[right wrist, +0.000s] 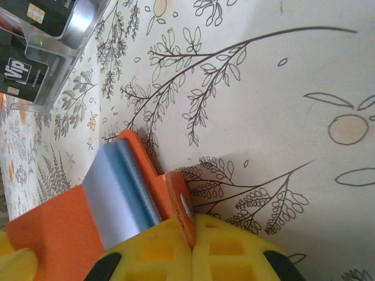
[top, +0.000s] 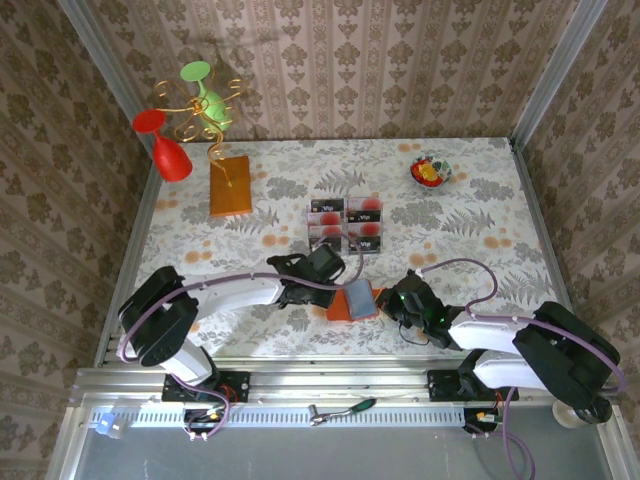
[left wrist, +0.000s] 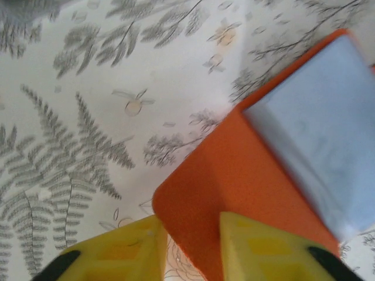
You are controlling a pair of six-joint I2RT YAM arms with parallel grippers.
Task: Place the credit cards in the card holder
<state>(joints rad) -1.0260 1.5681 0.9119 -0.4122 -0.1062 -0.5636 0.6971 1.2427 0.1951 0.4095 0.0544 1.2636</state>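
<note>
A black credit card (right wrist: 23, 76) bears white lettering that appears to read "Vip"; nothing else is legible.

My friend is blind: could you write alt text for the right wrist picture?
The yellow right claw grips the edge of the open orange card holder, grey-blue inside, on a leaf-patterned table. Black credit cards sit in a clear rack, top left.

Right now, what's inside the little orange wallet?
The flat orange folding card holder is partly open, showing its smooth grey-blue plastic sleeves. No card pokes out; anything deeper in the pocket is covered.
</note>
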